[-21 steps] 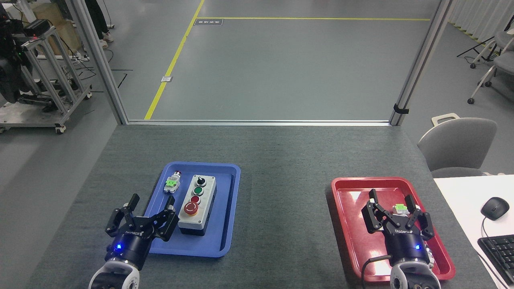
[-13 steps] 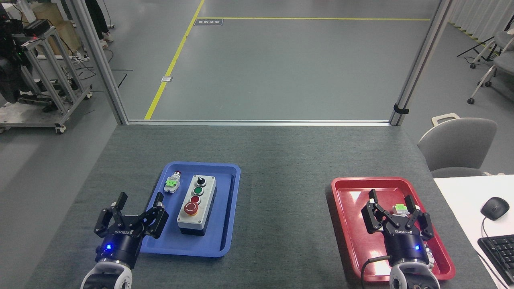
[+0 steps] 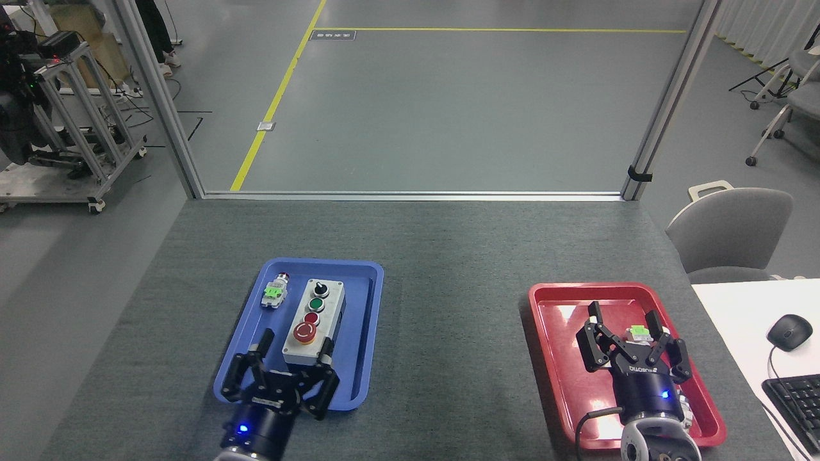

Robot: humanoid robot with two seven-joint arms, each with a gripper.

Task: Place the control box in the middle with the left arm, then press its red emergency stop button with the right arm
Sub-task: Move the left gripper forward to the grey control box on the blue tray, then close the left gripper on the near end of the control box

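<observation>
The blue tray (image 3: 368,333) on the table (image 3: 448,256) holds the control box (image 3: 315,325), its red emergency stop button (image 3: 305,331) nearest the robot, and a small switch part with a green tag (image 3: 273,292) just beside it; the red tray (image 3: 557,358) holds a small green-tagged piece (image 3: 639,331); the left hand (image 3: 295,346) has its fingers spread apart at the box's near end, gripping nothing; the right hand (image 3: 624,320) hangs open over the red tray; since half a second ago the left hand has swung from outside the blue tray's left edge to the box's near end; the right has not moved.
</observation>
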